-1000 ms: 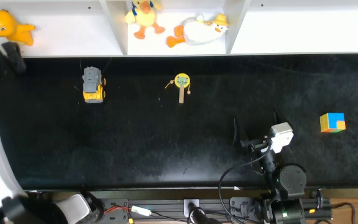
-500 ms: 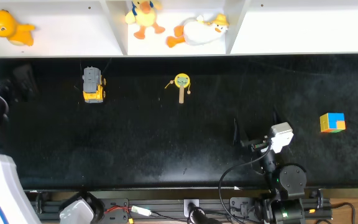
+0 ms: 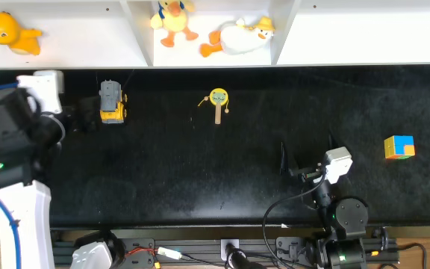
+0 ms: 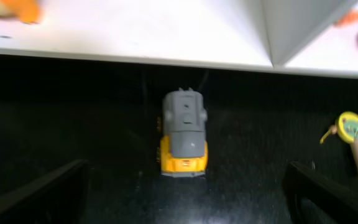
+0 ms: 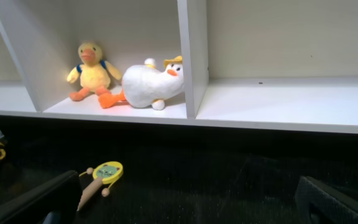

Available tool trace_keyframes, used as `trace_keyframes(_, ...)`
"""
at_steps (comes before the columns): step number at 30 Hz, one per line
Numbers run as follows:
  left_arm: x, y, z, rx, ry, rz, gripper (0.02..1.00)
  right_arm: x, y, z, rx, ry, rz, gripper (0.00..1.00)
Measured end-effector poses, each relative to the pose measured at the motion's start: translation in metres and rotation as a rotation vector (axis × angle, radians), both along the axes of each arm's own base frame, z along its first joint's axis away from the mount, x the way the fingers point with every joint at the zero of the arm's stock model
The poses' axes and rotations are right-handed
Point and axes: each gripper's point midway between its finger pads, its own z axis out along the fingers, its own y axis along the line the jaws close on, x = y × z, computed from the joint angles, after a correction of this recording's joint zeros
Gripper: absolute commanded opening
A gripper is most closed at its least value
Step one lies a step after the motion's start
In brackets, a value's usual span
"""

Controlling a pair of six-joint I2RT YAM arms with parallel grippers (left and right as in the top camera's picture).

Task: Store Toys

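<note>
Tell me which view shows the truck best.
Left wrist view: the truck sits centred and whole, seen from above. The top view shows it whole but small, near the shelf. The right wrist view catches part of it at the picture's edge.

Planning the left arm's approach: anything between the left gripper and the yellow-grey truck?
Nothing. The left wrist view shows only bare black mat between the left gripper and the truck.

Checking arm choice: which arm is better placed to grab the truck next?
Left. The left gripper is open, with the truck lined up between its fingers just ahead. The right gripper sits far off across the mat.
</note>
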Motion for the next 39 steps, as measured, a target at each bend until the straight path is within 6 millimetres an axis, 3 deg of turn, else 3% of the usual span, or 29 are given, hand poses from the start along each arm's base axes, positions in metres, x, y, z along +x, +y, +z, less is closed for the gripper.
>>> trace_keyframes(7,0.012,-0.029,-0.036,0.003,0.119,-0.058,0.998,0.0,0.0,0.0,-0.001,0.0,0.0,0.993)
trace_keyframes(12,0.02,-0.022,-0.065,-0.012,0.206,-0.005,0.998,0.0,0.0,0.0,-0.001,0.0,0.0,0.991)
trace_keyframes(23,0.048,-0.017,-0.108,-0.03,0.253,0.028,0.998,0.0,0.0,0.0,0.0,0.0,0.0,0.993)
trace_keyframes(30,0.053,-0.027,-0.128,0.0,0.292,0.007,0.998,0.0,0.0,0.0,0.0,-0.001,0.0,0.996)
trace_keyframes(39,0.056,-0.017,-0.145,0.054,0.325,0.042,0.998,0.0,0.0,0.0,0.0,0.0,0.0,0.996)
